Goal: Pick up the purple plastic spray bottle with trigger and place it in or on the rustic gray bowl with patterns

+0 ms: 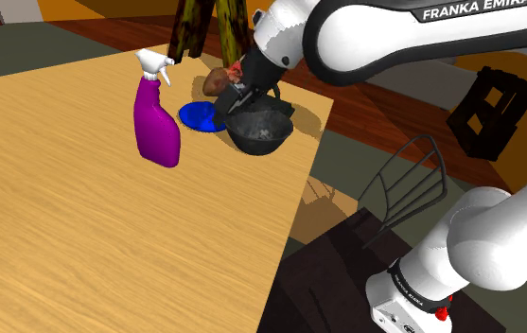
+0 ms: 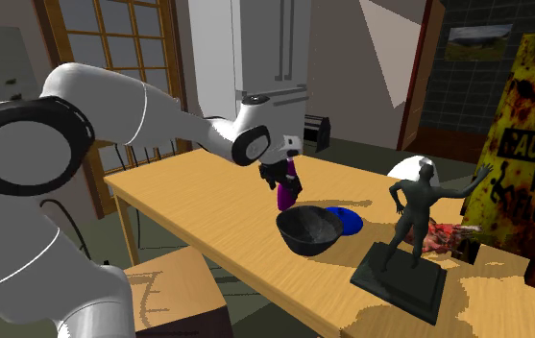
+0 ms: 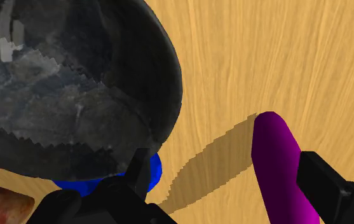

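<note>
Looking over the shoulder view, I see the gripper [image 1: 243, 98] hanging just above the far rim of the dark gray bowl [image 1: 263, 131]. Its fingers are spread wide and hold nothing. The purple spray bottle [image 1: 155, 128] stands upright on the wooden table [image 1: 81, 236], apart from the bowl on that view's left. A blue plate [image 1: 195, 115] lies between them.

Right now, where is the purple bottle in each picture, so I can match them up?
Shoulder view: the bottle stands upright at upper middle, left of the dark bowl.
Second exterior view: the bottle is at the centre, partly hidden by the arm, just above the bowl.
Wrist view: the bottle lies beside the bowl, with bare table between them.
Shared landmark: the dark bowl with the blue plate beside it.
</note>
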Tool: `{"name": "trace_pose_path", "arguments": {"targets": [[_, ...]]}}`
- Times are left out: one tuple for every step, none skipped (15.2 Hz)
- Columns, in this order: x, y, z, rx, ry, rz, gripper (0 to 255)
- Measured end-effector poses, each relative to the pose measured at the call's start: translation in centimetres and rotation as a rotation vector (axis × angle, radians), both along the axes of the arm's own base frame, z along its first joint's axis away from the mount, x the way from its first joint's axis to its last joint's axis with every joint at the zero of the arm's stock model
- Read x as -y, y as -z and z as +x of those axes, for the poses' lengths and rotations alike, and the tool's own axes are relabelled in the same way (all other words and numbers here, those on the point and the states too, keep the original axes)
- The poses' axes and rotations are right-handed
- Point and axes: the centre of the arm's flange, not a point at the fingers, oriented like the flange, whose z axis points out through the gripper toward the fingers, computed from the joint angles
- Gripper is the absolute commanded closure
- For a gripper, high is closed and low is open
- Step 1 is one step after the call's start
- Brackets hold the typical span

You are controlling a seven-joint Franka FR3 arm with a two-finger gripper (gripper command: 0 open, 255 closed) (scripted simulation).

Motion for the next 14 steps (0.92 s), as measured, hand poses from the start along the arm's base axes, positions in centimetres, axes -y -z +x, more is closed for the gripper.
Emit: {"name": "trace_pose_path", "arguments": {"targets": [[-1.2, 0.2, 0.3, 0.018, -0.013, 0.003, 0], [-2.2, 0.1, 0.5, 0.036, -0.026, 0.006, 0], [-3.5, 0.2, 0.8, 0.053, -0.039, 0.009, 0], [-4.9, 0.0, 1.1, 0.071, -0.052, 0.012, 0], [-5.8, 0.0, 1.2, 0.089, -0.065, 0.014, 0], [-6.7, 0.0, 1.3, 0.107, -0.078, 0.017, 0], [-7.9, 0.1, 2.0, 0.125, -0.091, 0.021, 0], [-8.7, 0.2, 2.1, 0.140, -0.102, 0.023, 0], [-9.4, 0.4, 2.2, 0.148, -0.109, 0.024, 0], [-9.7, 0.7, 2.5, 0.153, -0.112, 0.025, 0], [-10.0, 1.0, 2.7, 0.155, -0.113, 0.025, 0], [-10.2, 1.5, 2.9, 0.156, -0.114, 0.026, 0], [-10.5, 1.8, 3.1, 0.156, -0.114, 0.026, 0], [-10.6, 2.3, 3.4, 0.157, -0.114, 0.026, 0]]}}
